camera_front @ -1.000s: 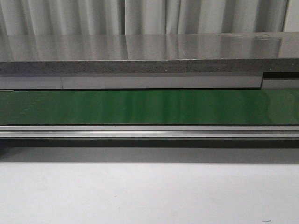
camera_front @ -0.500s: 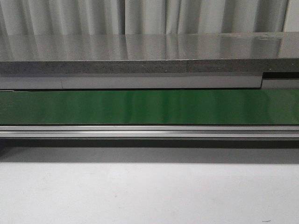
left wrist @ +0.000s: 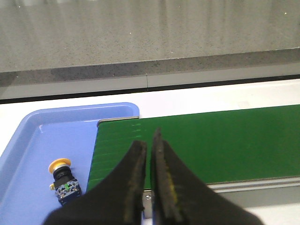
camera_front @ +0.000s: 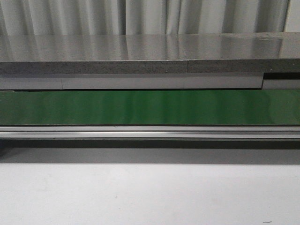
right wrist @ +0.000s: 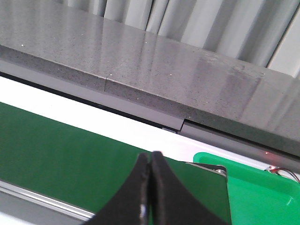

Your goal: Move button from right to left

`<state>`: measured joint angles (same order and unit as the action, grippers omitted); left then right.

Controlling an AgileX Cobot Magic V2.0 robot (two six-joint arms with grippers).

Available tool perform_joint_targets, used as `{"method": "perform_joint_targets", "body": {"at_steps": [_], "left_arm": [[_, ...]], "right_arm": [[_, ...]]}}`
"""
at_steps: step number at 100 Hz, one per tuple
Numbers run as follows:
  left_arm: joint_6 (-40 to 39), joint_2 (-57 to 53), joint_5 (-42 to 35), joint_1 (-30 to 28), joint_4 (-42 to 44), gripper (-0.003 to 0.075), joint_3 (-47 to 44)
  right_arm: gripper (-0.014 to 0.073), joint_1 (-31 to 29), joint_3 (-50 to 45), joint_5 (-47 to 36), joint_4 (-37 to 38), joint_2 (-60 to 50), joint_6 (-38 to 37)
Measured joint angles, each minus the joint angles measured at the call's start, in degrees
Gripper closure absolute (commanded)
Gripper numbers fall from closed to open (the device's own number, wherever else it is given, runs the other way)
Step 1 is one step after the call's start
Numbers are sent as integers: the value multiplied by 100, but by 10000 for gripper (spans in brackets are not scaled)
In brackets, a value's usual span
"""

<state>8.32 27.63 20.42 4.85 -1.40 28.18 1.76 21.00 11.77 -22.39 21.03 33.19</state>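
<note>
Front cam only gets the long green conveyor belt point(camera_front: 150, 108) under a grey countertop point(camera_front: 140, 47), no arms. Left wrist cam catches a blue tray point(left wrist: 28, 154) with the button point(left wrist: 63, 180) sitting in it, left gripper point(left wrist: 149, 147) clenched empty. Right wrist cam adds a green bin point(right wrist: 262, 197), right gripper point(right wrist: 150, 161) pinched closed on nothing.

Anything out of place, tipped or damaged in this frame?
Only the button: it lies tipped on its side in the blue tray beside the green belt. No damage or spill shows.
</note>
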Motion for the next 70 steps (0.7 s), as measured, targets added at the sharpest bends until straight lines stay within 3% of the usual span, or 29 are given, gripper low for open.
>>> {"method": "perform_joint_targets", "body": {"at_steps": [25, 70], "left_arm": [[-155, -170, -439, 0, 0, 715, -299], [-460, -1968, -1714, 326, 140, 715, -2347]], "right_arm": [[652, 0, 0, 0, 0, 0, 0], [652, 0, 0, 0, 0, 0, 0]]}}
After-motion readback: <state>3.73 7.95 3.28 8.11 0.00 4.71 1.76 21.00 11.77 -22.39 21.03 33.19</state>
